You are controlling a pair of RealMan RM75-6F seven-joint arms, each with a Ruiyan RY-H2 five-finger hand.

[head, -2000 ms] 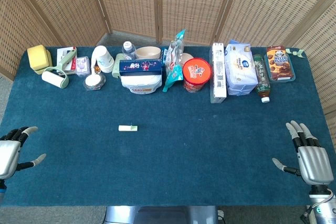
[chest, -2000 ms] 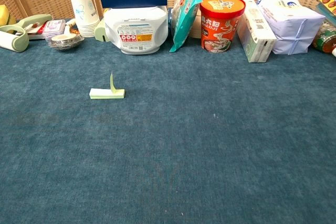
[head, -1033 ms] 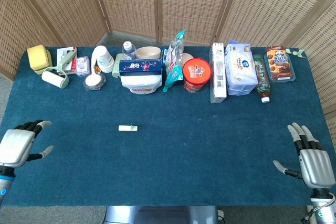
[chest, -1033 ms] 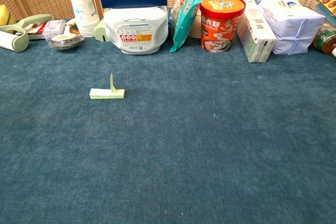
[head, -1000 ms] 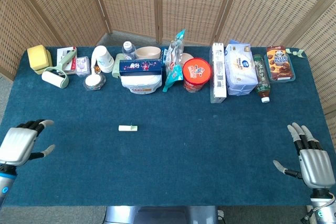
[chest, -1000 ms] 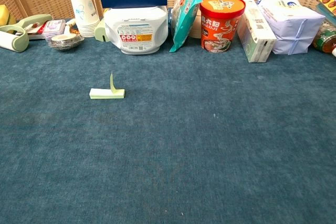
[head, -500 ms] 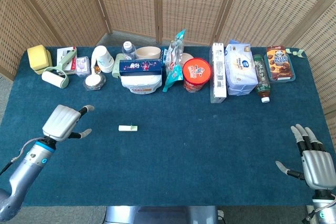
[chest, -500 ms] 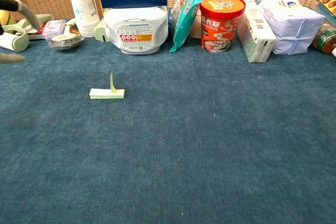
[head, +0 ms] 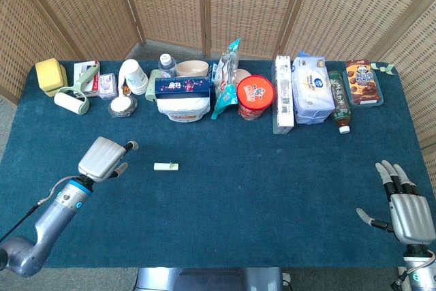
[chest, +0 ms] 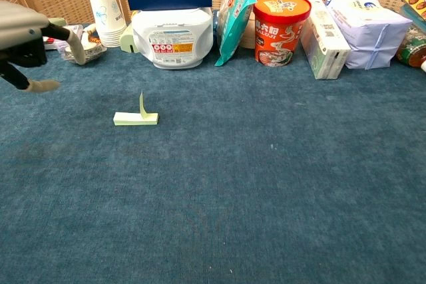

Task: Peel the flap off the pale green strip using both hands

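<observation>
Table [head: 272, 189] wide, fuzzy-looking cloth.
Right hand [head: 407, 215] near right, spread, empty, well apart.
Left hand [head: 102, 157] left of pale green strip [chest: 136, 119], fingers apart, empty.
Flap [chest: 142, 105] upright, small: risk of flattening or pushing unpinned strip.

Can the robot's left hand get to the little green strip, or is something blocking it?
Probably yes. The left hand hovers open just left of the pale green strip, with only bare blue table between them.
</observation>
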